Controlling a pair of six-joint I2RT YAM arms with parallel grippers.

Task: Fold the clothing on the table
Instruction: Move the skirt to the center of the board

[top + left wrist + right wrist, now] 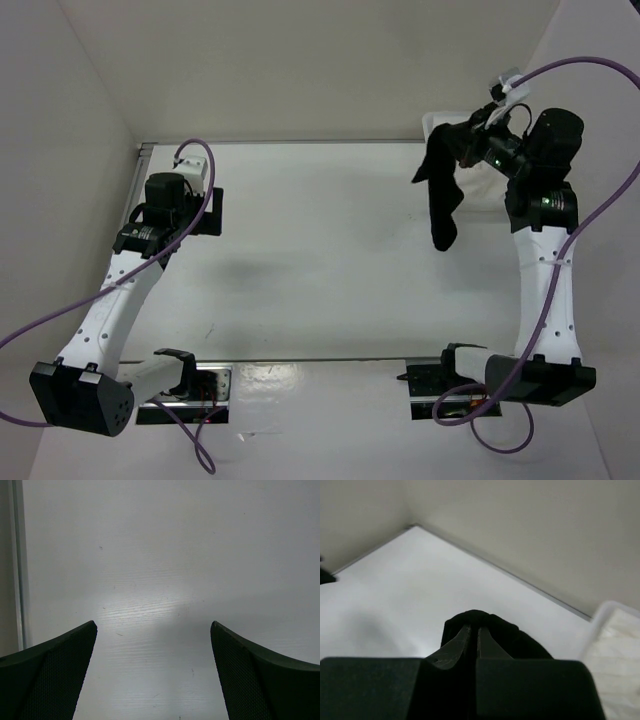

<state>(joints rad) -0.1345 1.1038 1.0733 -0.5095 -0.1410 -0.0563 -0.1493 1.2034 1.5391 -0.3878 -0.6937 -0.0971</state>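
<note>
While right gripper (pixel 468 140) clamps shut on limp black fabric garment (pixel 440 200), hanging lengthwise downward, wide-open empty left gripper (pixel 208 210) sits well apart.

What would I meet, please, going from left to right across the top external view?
Left gripper → clothing, hanging in the air → right arm.

Your left pincer (pixel 154 624) is spread wide, with its dark mesh-textured fingers (pixel 55 675) poking in from the two bottom corners. White worktop (pixel 165 555) shows between and ahead of them, with a soft glare patch just in front. A metal rail (pixel 17 565) runs along the far left of the pincer.
</note>
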